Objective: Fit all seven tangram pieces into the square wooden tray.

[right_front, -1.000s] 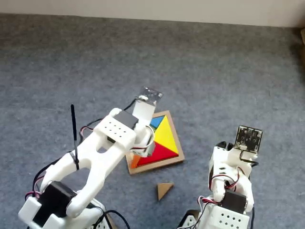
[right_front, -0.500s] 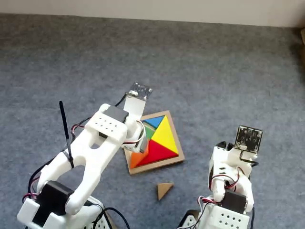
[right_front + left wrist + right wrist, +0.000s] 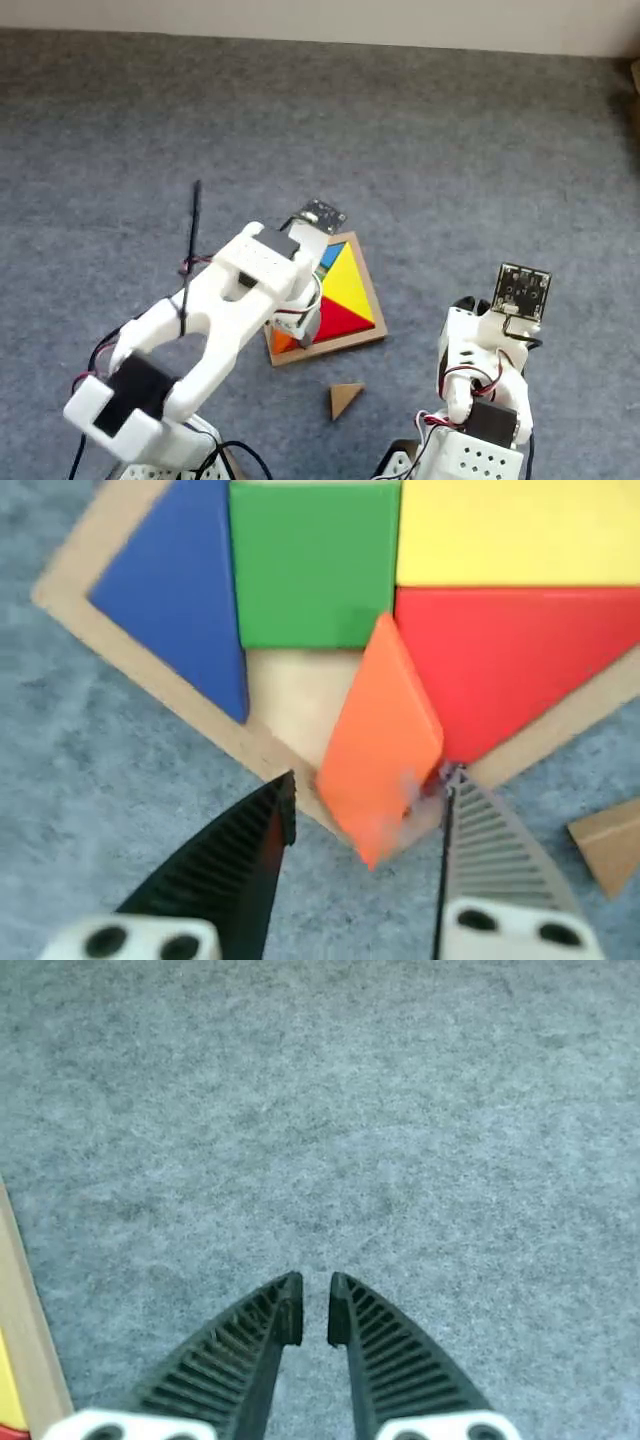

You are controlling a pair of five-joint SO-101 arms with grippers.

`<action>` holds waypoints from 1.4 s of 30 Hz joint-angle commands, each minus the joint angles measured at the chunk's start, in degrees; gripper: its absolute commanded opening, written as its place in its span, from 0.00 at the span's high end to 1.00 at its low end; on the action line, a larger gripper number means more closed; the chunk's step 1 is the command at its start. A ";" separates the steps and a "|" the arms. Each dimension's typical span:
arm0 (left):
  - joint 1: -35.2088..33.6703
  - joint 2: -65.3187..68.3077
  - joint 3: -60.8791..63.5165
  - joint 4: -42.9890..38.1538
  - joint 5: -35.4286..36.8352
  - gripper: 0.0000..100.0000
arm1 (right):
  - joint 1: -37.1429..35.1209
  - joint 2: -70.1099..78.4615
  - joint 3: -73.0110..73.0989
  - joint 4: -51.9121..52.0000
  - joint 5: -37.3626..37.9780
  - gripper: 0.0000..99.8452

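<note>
Left tool (image 3: 367,780): held open astride the orange parallelogram piece (image 3: 380,740), which is tilted over the square wooden tray's (image 3: 70,580) rim.
Right tool (image 3: 315,1310): nearly closed, nothing held.
Plain wooden triangle (image 3: 345,398): at the tray's 6 o'clock.

tray slot: bare gap (image 3: 290,700) in the tray (image 3: 70,580), beside the blue triangle (image 3: 175,590) and green square (image 3: 315,560); orange piece (image 3: 385,730) lies tilted across it and over the rim, half blocking entry
left hand (image 3: 370,778): low at that corner, fingers spread either side of the orange piece, tight room
above tray: left arm (image 3: 250,290) overhangs the tray side nearest its base; yellow and red side reachable from above
loose wooden triangle (image 3: 345,398): alone on the bench (image 3: 450,150) between both arms, approachable from any side
right hand (image 3: 312,1305): bare bench ahead, tray rim off to one side
right arm (image 3: 490,370): well apart from the tray
</note>
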State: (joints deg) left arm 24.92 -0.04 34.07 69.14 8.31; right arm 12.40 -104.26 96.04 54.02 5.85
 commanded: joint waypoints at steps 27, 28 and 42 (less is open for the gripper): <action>3.12 10.51 -23.52 17.05 -0.09 0.79 | -0.48 -0.22 5.93 -0.22 -0.18 0.95; 3.74 10.51 -22.64 16.79 -0.09 0.79 | -0.48 -0.22 5.93 -0.22 -0.18 0.95; -4.18 10.51 -20.53 14.86 -1.58 0.79 | -0.57 -0.22 5.93 -0.22 -0.18 0.95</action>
State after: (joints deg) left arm 23.43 10.86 13.76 84.79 8.22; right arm 12.40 -104.26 96.04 54.02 5.85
